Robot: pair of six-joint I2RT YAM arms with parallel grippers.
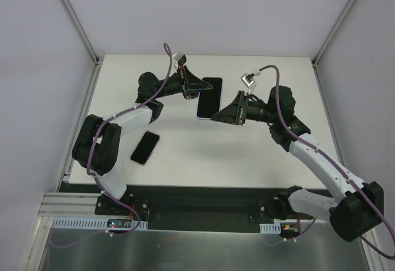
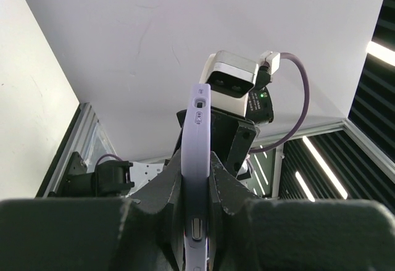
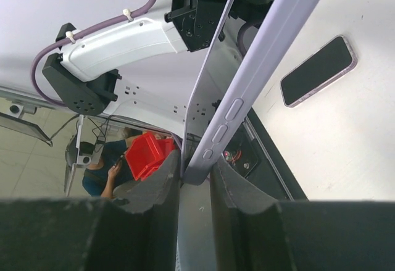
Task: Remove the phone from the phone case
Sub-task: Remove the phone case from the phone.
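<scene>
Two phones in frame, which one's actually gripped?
The upper phone, pinched between left tool and right tool; the other phone lies flat on the table, untouched.

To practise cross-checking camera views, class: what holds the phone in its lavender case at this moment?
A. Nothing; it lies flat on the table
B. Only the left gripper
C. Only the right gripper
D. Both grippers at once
D: the left gripper and the right gripper each clamp an edge of the cased phone. Each wrist view shows the lavender rim pinched between that gripper's own fingers.
</scene>
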